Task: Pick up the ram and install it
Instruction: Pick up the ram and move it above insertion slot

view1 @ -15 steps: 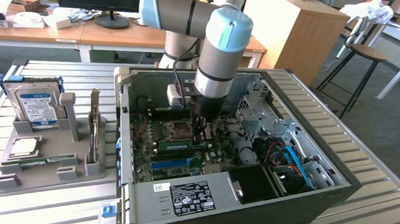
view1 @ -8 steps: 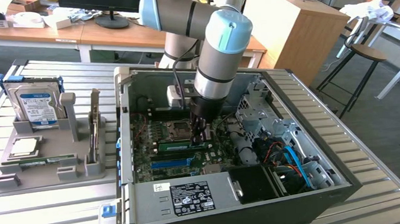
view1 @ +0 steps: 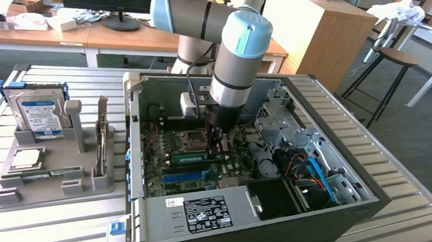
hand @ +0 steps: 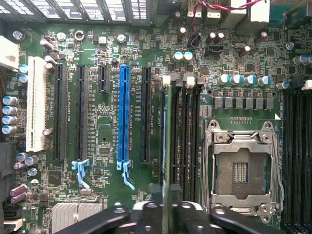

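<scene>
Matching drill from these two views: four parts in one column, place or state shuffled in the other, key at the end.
1. hard drive
2. processor chip
3. ram
4. CPU socket

A. empty, no chip in it
B. edge-on on the motherboard, at the hand
C. lying flat in the grey holder
D. standing upright in the grey holder

Pairs: 1-D, 2-C, 3-B, 4-A

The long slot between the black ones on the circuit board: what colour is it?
The slot is blue; the wrist view shows it best.
</scene>
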Controlling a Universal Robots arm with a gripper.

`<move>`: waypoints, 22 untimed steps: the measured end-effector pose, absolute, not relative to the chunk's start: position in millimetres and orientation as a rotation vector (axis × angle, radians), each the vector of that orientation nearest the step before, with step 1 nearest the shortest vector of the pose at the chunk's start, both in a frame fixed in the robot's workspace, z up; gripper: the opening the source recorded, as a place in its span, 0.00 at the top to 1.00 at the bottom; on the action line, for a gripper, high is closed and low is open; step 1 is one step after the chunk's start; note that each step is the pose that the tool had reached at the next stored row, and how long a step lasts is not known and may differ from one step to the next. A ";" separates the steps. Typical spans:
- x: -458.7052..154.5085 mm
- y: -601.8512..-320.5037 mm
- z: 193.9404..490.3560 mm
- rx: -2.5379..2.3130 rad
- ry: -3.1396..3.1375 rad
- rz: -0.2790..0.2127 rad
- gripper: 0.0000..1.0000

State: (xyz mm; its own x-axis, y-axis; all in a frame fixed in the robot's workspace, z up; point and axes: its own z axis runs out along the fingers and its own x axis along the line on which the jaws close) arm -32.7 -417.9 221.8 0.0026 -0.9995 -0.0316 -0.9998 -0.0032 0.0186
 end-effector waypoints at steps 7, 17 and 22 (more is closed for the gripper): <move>-32.7 -417.9 222.3 -2.218 2.212 0.055 0.69; -32.7 -417.9 254.6 -2.218 2.212 0.055 0.69; -32.7 -417.9 277.4 -2.218 2.212 0.056 0.69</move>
